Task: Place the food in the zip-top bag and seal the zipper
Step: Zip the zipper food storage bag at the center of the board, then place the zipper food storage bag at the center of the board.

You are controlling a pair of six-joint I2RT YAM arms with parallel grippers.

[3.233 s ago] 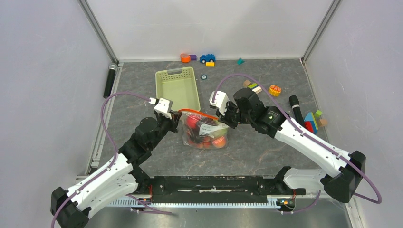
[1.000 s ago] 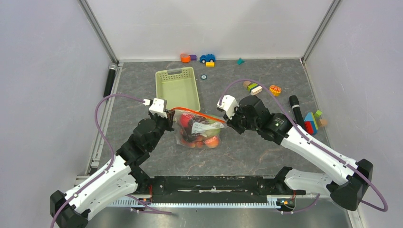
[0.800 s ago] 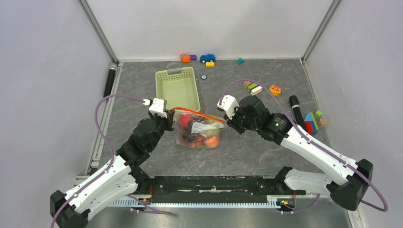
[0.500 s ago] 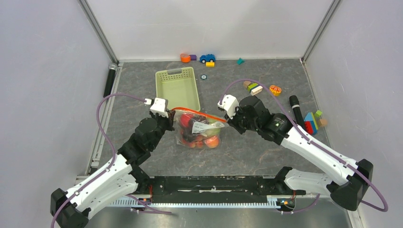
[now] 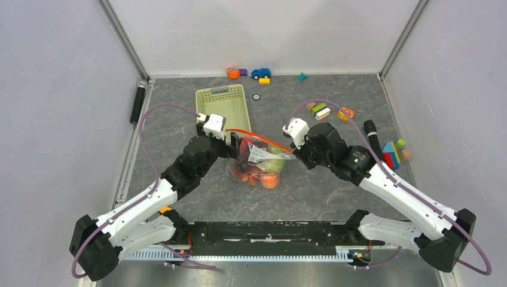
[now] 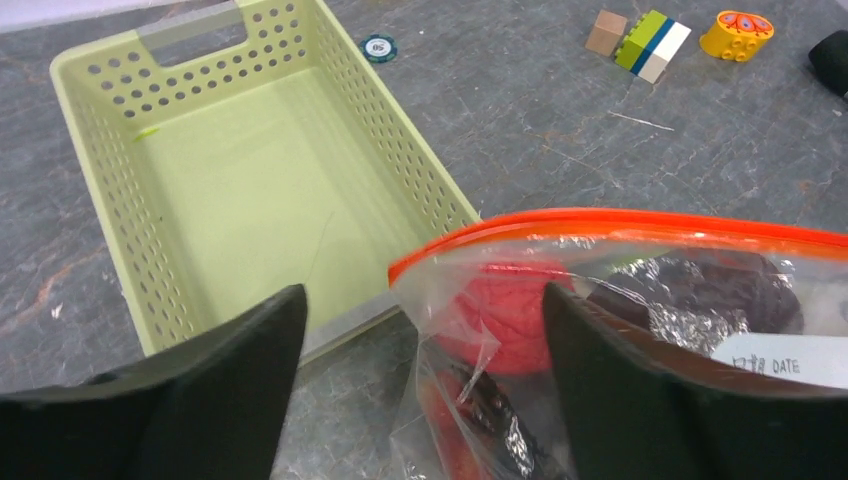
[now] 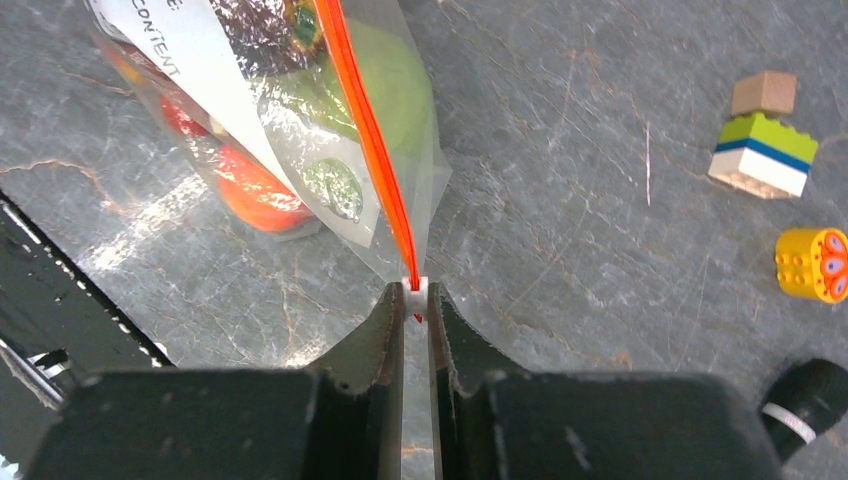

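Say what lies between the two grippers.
The zip-top bag, its zipper spanning from the open left gripper to the right gripper, shut on the zipper's end; top view shows it.

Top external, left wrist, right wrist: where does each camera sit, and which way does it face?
Top external: high behind the near edge, looking down on the table; left arm and right arm show.
Left wrist: on the left gripper, open, facing the basket.
Right wrist: on the right gripper, looking down at the zipper it pinches.
All three share the zip-top bag.

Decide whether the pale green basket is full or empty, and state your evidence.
Empty: the basket shows a bare floor and walls in the left wrist view, no toys inside.
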